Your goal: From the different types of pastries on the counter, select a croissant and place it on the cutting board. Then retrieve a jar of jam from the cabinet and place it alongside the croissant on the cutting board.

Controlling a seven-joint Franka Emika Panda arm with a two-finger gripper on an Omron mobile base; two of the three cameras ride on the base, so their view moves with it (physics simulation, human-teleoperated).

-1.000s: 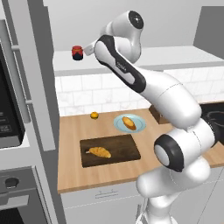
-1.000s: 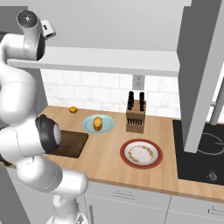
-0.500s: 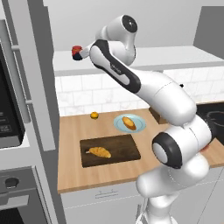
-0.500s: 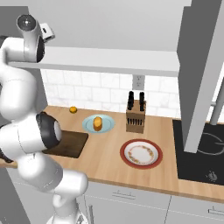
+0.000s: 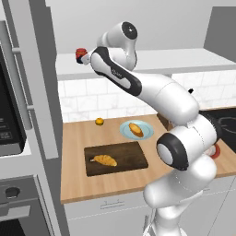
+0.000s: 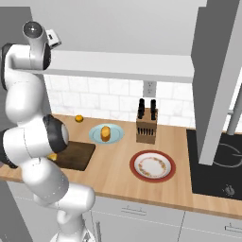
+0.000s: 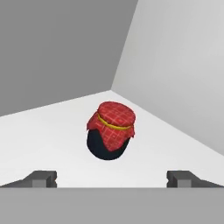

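The jar of jam (image 7: 110,130), dark with a red checked cloth lid, stands on the white cabinet shelf (image 7: 48,135) near the back corner. My gripper (image 7: 112,179) is open, its fingertips (image 7: 43,178) spread wide just short of the jar. From the left base view, the gripper (image 5: 87,58) is up at shelf height with the jar (image 5: 81,54) at its tip. Below, the croissant (image 5: 105,160) lies on the dark cutting board (image 5: 133,159) on the counter (image 5: 78,184). A sliver of the croissant (image 6: 52,156) peeks out behind the arm.
A bun (image 5: 136,129) sits on a pale blue plate (image 5: 146,134) behind the board, with an orange fruit (image 5: 99,121) to its left. A knife block (image 6: 146,126), a red-rimmed plate (image 6: 152,166) and the stovetop (image 6: 222,165) lie to the right. An oven column (image 5: 18,129) stands left.
The hand has moved left along the shelf and closed the distance to the jar. The jar, croissant and board have stayed put.
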